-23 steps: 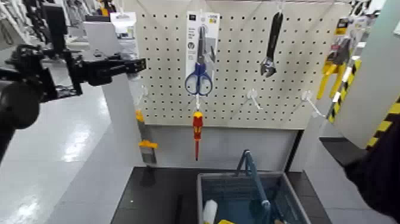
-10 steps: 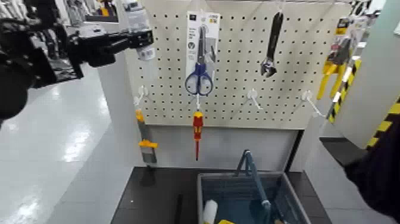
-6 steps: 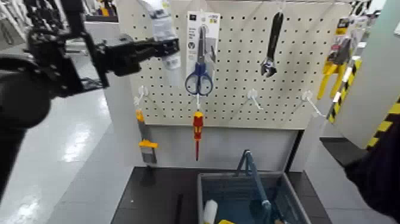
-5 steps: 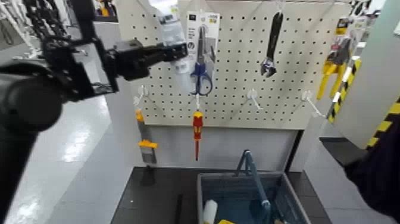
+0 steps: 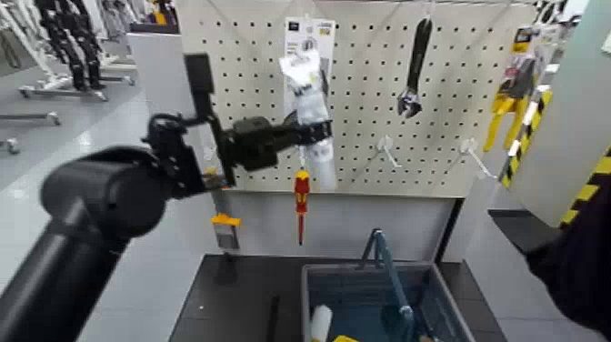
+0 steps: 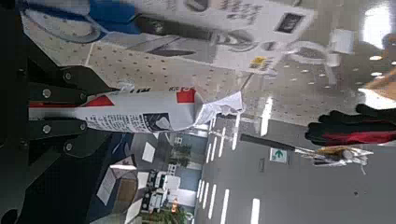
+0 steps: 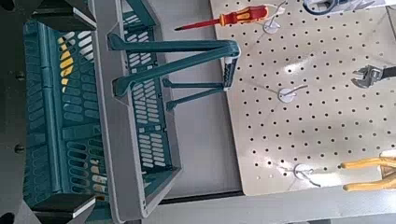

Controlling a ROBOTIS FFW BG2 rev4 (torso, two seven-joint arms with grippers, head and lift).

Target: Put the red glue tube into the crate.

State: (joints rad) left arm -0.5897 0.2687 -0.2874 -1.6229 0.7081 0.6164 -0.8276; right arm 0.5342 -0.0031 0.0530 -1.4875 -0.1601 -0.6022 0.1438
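The pegboard (image 5: 364, 155) stood behind the left claw (image 5: 325, 134); the crate (image 5: 373, 296) sat below it on the dark desk (image 5: 238, 296). That claw was clamped on the glue tube (image 5: 317, 150), whose red markings only the left wrist view showed.

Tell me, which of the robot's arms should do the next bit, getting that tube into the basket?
Left, I'd say: its pincer already grips the red glue tube, in front of the pegboard. The right pincer, by the basket, isn't on the tube.
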